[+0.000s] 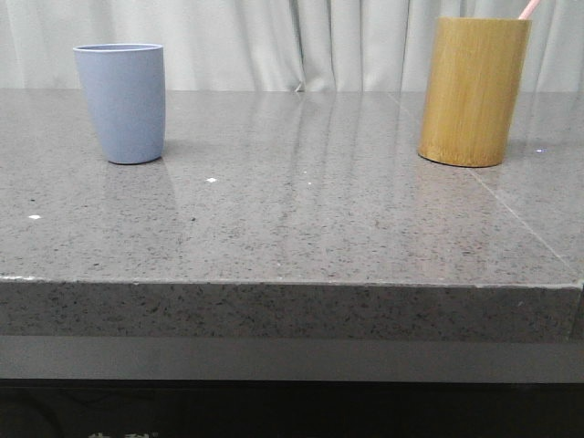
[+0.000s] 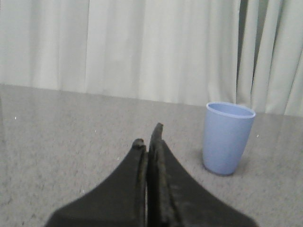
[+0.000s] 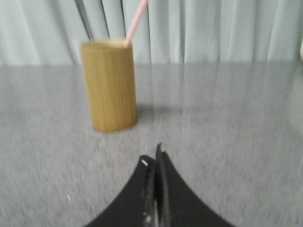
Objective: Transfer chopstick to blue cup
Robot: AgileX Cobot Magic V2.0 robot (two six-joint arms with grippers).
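The blue cup (image 1: 120, 102) stands upright at the back left of the grey table, empty as far as I can see. The pale pink chopstick (image 1: 528, 9) pokes out of the yellow-brown bamboo cylinder (image 1: 474, 91) at the back right; only its top shows. In the left wrist view my left gripper (image 2: 148, 137) is shut with nothing in it, a short way in front of the blue cup (image 2: 227, 137). In the right wrist view my right gripper (image 3: 154, 158) is shut and empty, short of the bamboo cylinder (image 3: 109, 85), with the chopstick (image 3: 136, 21) leaning out of it.
The grey speckled table (image 1: 301, 219) has its front edge near the camera. A pale curtain (image 1: 292, 41) hangs behind the table. A seam line in the tabletop runs diagonally at the right.
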